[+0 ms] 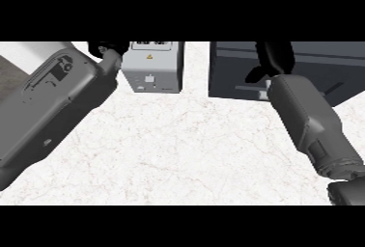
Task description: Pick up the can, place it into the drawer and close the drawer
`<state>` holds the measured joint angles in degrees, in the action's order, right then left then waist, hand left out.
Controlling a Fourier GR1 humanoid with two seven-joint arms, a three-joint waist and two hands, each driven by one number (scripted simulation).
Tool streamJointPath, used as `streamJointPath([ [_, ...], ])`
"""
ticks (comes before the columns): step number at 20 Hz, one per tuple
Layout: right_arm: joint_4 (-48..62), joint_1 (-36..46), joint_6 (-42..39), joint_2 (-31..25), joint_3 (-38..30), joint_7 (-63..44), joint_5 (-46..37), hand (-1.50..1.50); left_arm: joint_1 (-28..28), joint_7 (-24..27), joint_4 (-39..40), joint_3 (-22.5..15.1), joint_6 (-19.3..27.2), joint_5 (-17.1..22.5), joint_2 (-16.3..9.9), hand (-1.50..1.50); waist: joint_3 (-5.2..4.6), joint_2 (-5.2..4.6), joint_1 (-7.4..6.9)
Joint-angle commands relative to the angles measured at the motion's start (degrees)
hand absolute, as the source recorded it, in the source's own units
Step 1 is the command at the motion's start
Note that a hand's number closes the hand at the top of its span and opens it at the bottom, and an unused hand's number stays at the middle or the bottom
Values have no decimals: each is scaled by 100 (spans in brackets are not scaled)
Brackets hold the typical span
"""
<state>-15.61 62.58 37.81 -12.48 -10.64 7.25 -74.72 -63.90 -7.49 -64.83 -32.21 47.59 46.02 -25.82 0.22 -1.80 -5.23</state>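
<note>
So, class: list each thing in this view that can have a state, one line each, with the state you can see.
Left hand: at the top edge beside the light grey box; fingers hidden.
Right hand: in front of the dark drawer unit; grip unclear.
Dark drawer unit: open or closed, cannot tell.
Light grey box: upright on the counter.
Can: not visible.

Right hand [273, 58] reaches over the dark drawer [235, 72].

Light grey box [152, 65] on counter is carrying a small yellow warning triangle on its top face. Dark label marks near its far edge are showing as unreadable. No brand, number or legible word is appearing elsewhere.
</note>
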Motion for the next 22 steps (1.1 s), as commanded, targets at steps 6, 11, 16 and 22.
streamJointPath([
  [6,380,614,-1,-151,-191,-110,55,-150,62,-213,-312,-93,155,-142,39,-150,-2,-55,-109],
  [11,376,926,-871,83,-1053,885,1109,-150,180,-233,-480,-24,100,-117,-74,-150,16,-52,-155],
  [16,396,937,-1387,137,-2024,1306,2115,-150,270,-268,-647,-50,144,-161,-155,-150,26,-21,-179],
  [22,429,949,-1768,-8,-2401,1806,2491,-150,432,-274,-737,7,100,-195,-198,-150,-1,-36,-68],
])
